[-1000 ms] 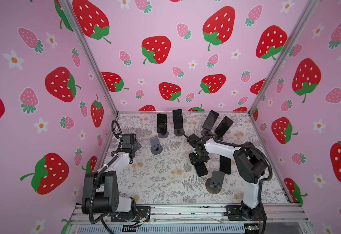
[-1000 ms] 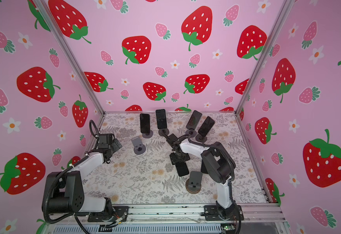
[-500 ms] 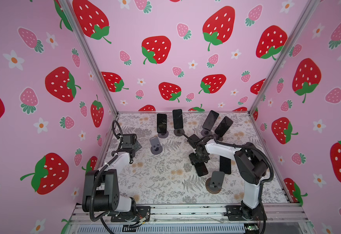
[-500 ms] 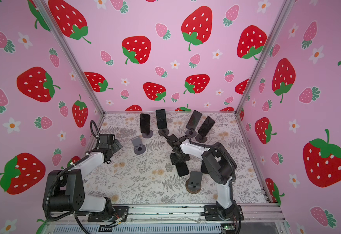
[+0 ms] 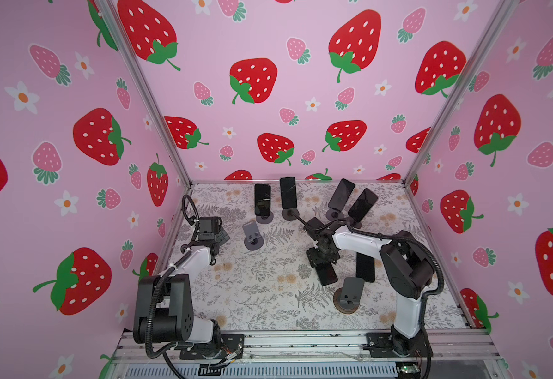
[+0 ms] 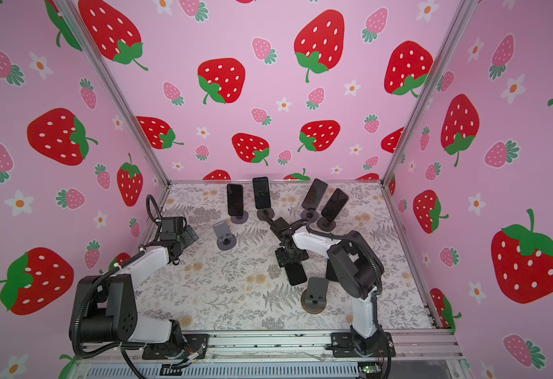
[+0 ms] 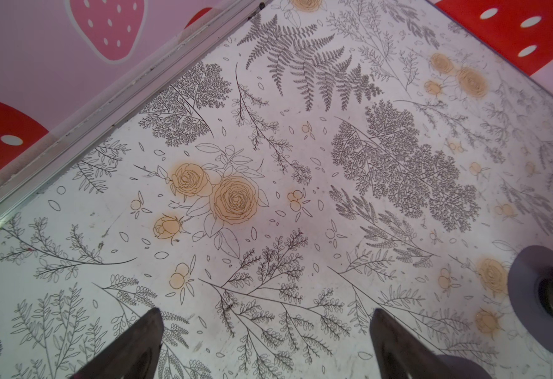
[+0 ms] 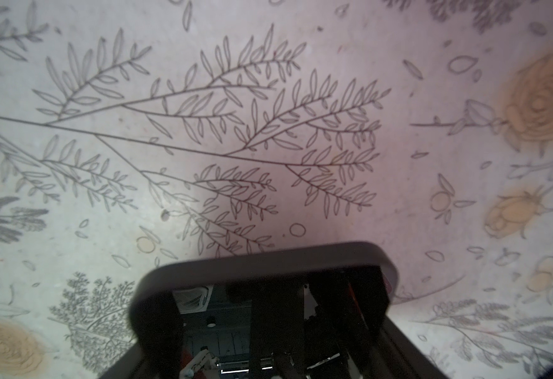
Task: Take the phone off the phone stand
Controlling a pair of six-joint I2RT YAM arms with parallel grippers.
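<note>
**A:** At lower centre-right of a top view, the right tool (image 5: 321, 262) pinches the phone (image 5: 327, 275) across its long edges. It is low at the counter (image 5: 252, 288), near the empty stand (image 5: 350, 292).

**B:** Handling?

**A:** Probably stiff, slick and breakable, so grip edges, not faces. The left tool (image 7: 265, 331) is spread and holds nothing.

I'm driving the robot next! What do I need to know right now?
The left gripper is open and empty, over the table on the left side.
The right gripper is shut on a phone, low over the table beside an empty stand.
Done: a second phone lies flat nearby; another empty stand sits mid-left.
Left: lay the held phone down, then clear the four back phones off their stands.
</note>
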